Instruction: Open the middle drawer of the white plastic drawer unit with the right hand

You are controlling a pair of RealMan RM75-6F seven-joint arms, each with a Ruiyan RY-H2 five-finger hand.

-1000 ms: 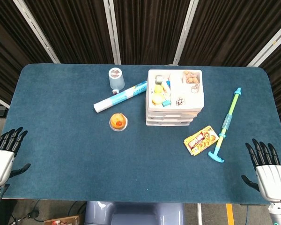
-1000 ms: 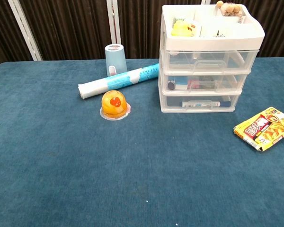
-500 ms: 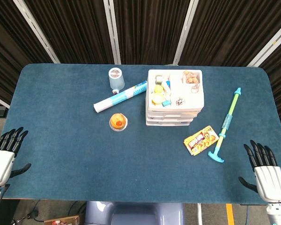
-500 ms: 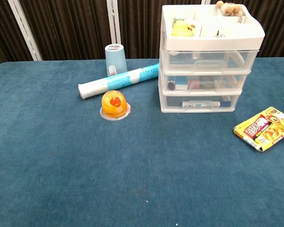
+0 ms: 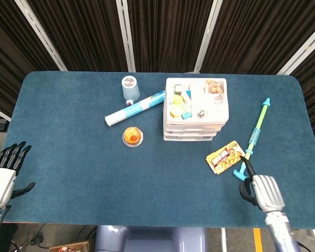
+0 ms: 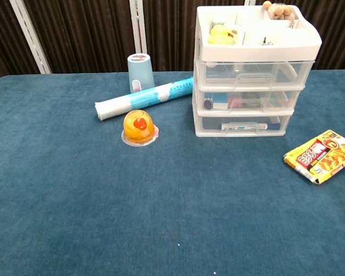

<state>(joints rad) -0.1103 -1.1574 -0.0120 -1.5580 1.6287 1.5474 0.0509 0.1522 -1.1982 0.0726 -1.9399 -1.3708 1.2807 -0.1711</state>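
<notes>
Two robot hands, white-backed with black fingers

The left hand [image 5: 2, 181] has a glossy white shell over its back and slim black fingers. The right hand [image 5: 263, 192] shows a greyer white ribbed back, dark fingers and a pale grey cylindrical forearm behind it.

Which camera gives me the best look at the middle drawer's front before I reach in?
The chest view: it faces the middle drawer head-on, showing its closed clear front and contents. The head view looks down on the drawer unit, so only stacked front edges show.

White three-tier drawer unit [image 6: 250, 86] stands upright; its middle drawer [image 6: 248, 101] is closed.
</notes>
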